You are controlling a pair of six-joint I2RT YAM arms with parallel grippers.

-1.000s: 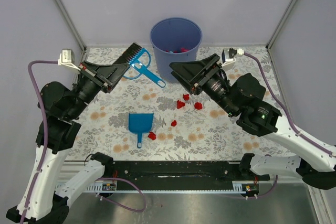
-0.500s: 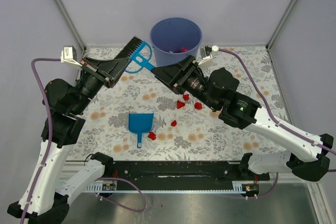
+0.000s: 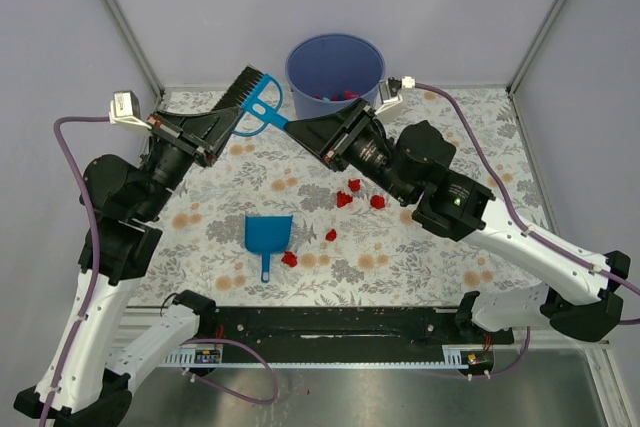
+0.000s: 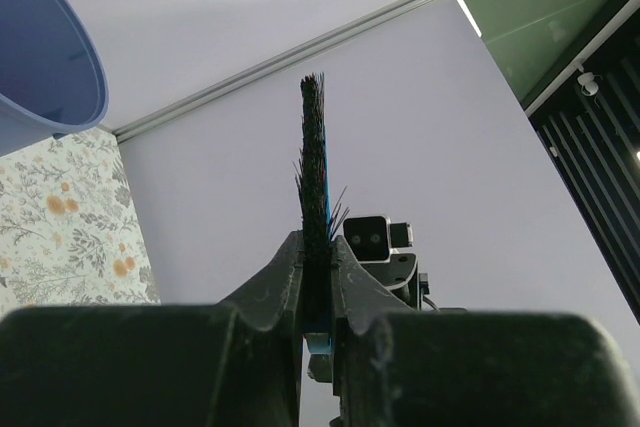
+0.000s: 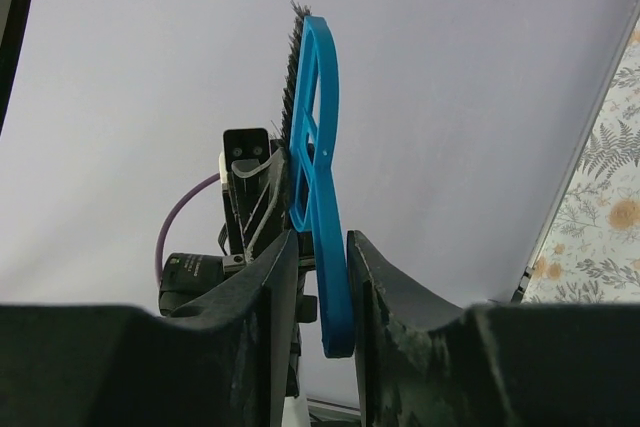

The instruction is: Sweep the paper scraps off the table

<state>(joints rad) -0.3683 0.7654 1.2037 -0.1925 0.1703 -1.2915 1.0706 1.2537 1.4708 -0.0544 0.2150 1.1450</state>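
A blue brush [image 3: 262, 107] with black bristles hangs in the air in front of the bin. My left gripper [image 3: 238, 115] is shut on its bristle head [image 4: 315, 167]. My right gripper [image 3: 300, 133] has its fingers on either side of the brush's blue handle [image 5: 322, 197]; one finger touches it and a thin gap shows on the other side. Several red paper scraps [image 3: 345, 198] lie on the flowered table [image 3: 200, 237], some near the middle and two [image 3: 290, 259] beside the blue dustpan [image 3: 268, 235].
A tall blue bin [image 3: 335, 72] stands at the table's back edge, with pink and red bits inside; its rim [image 4: 40, 57] shows in the left wrist view. The black slotted rail [image 3: 330, 332] runs along the near edge. Grey walls enclose three sides.
My right arm swung left to the brush handle and its jaws narrowed around it. My left gripper stayed almost still, holding the brush in the air near the bin.
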